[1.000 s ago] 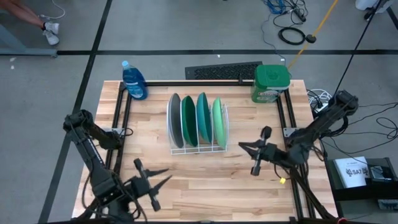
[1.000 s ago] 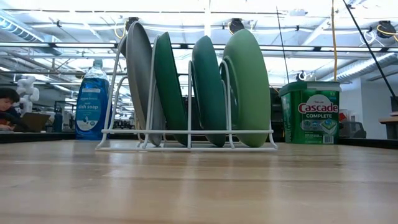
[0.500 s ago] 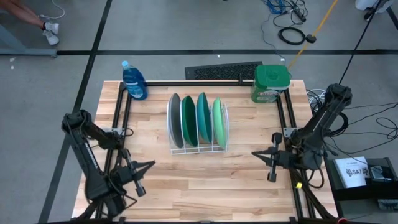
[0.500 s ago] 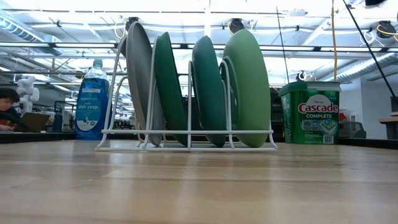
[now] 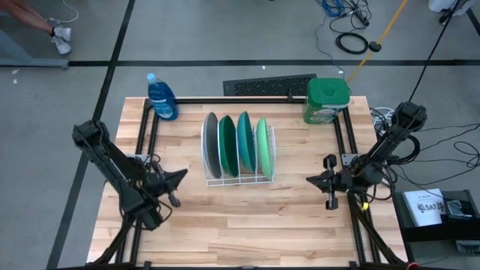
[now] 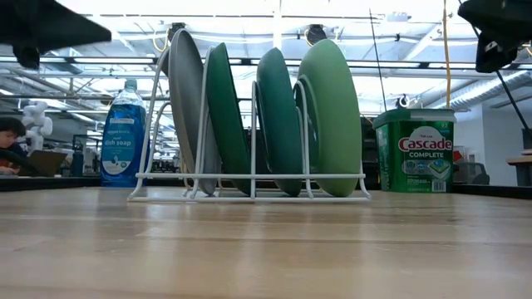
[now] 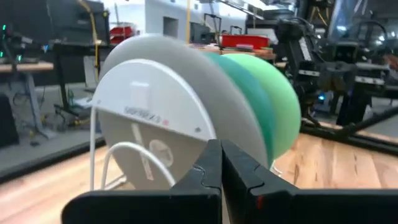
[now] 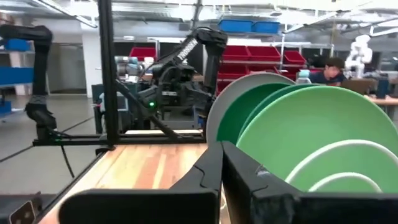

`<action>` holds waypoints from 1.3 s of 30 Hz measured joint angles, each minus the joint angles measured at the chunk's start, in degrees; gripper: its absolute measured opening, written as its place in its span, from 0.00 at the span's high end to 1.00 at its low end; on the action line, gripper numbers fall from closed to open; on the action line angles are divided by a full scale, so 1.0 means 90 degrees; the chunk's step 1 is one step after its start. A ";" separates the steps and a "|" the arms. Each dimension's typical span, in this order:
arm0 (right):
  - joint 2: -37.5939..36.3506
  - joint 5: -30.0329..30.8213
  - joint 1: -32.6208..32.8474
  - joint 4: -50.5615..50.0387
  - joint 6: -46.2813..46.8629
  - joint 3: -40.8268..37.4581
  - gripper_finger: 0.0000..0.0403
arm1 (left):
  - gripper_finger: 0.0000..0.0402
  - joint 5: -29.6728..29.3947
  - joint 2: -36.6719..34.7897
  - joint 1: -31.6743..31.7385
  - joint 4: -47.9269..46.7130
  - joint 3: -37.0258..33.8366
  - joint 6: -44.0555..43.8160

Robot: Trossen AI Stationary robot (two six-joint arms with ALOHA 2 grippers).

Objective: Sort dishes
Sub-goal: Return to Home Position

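Four plates stand on edge in the slots of a white wire rack (image 5: 238, 178) at the table's middle: grey (image 5: 211, 146), dark green (image 5: 227, 145), teal (image 5: 244, 142) and light green (image 5: 262, 146). In the low view they read grey (image 6: 184, 108), dark green (image 6: 226, 116), teal (image 6: 278, 116), light green (image 6: 332, 116). My left gripper (image 5: 181, 175) hangs shut left of the rack, pointing at the grey plate (image 7: 155, 118). My right gripper (image 5: 310, 180) hangs shut right of the rack, pointing at the light green plate (image 8: 311, 137). Both hold nothing.
A blue dish soap bottle (image 5: 162, 97) stands at the far left corner and a green Cascade tub (image 5: 327, 100) at the far right. Black frame rails (image 5: 146, 142) run along the table's sides. Bare wood lies between rack and near edge. A person (image 6: 10, 145) sits beyond the table.
My left gripper has shut, come down, and gone from the near edge toward the far edge until it is level with the rack's left side. My right gripper has drawn back toward the table's right edge and come down. The plates and rack have stayed put.
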 joint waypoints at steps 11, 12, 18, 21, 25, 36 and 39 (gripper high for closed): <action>0.0002 -0.0737 -0.0725 0.0042 -0.0081 -0.0018 1.00 | 1.00 0.0053 -0.0033 0.0389 0.2218 0.0429 0.3688; 0.0002 -0.0767 -0.0761 0.0030 -0.0038 -0.0018 1.00 | 1.00 0.0213 -0.0033 0.0483 0.2652 0.0557 0.4560; 0.0002 -0.0875 -0.0837 -0.0129 0.0305 -0.0015 1.00 | 1.00 0.2538 0.0012 0.1488 0.6628 0.0712 0.9931; 0.0004 -0.0873 -0.0837 -0.0251 0.0506 -0.0015 1.00 | 1.00 0.3727 0.0211 0.1998 0.8687 0.0650 1.2016; 0.0005 -0.0856 -0.0832 -0.0416 0.0702 -0.0015 1.00 | 1.00 0.4069 0.0298 0.2404 0.9372 0.0648 1.3053; 0.0005 -0.0853 -0.0832 -0.0519 0.0742 -0.0015 1.00 | 1.00 0.5477 -0.2456 0.2335 1.2958 -0.1984 1.4507; 0.0005 -0.0845 -0.0832 -0.0531 0.0716 -0.0015 1.00 | 1.00 0.5238 -0.3682 0.2040 1.2992 -0.2894 1.4566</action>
